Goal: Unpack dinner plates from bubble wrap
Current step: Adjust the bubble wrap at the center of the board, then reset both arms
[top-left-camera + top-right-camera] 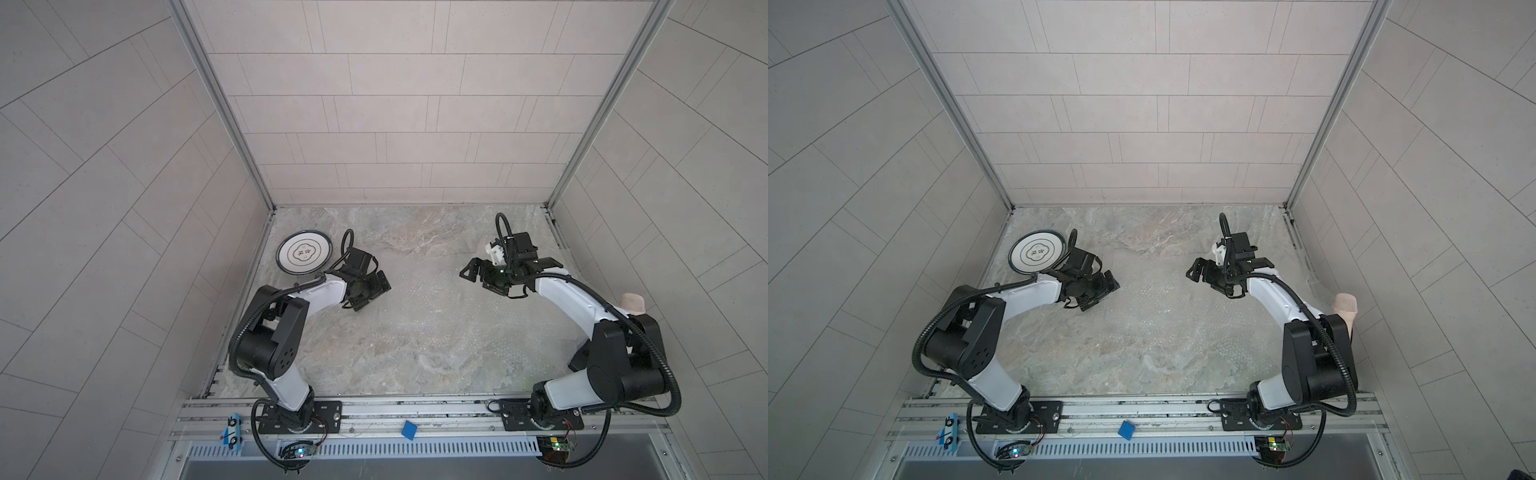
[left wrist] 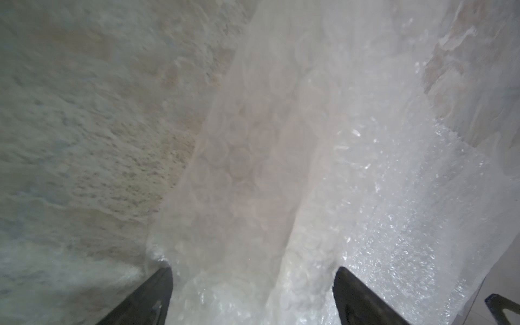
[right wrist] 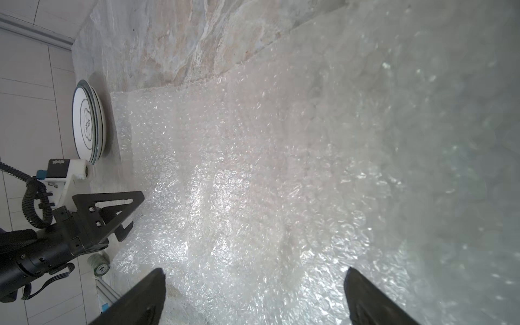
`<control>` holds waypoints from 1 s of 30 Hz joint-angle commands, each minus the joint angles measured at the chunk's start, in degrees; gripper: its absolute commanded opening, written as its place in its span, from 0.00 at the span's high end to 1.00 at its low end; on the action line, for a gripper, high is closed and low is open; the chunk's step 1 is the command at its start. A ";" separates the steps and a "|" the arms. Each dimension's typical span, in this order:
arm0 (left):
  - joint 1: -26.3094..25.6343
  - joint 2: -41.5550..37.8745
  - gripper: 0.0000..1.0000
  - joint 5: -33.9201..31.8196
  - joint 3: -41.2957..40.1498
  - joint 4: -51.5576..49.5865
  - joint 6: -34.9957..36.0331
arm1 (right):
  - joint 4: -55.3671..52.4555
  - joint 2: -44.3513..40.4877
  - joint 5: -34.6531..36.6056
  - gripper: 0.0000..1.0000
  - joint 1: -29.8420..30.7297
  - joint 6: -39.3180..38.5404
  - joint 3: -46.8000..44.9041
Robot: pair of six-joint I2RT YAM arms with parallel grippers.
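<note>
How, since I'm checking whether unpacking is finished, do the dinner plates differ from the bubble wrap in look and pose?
The dinner plates are opaque white with dark rims; the bubble wrap is clear and dimpled, the table showing through it. The dinner plates are round; the bubble wrap has straight edges. The dinner plates sit stacked in the far left corner; the bubble wrap lies spread across the middle. Both rest on the table.

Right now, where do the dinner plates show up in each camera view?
Both top views: the dinner plates sit far left on the table, near the side wall.
Left wrist: not in it; only bubble wrap and table show.
Right wrist: stacked, by the wall, past the bubble wrap's edge.
Shared landmark: the left claw, just beside the plates in the top and right wrist views.
</note>
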 commanded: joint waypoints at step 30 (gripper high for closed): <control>12.81 -24.72 0.00 -35.25 -5.67 21.35 29.17 | 12.60 -16.72 54.81 0.00 -0.90 -9.16 1.41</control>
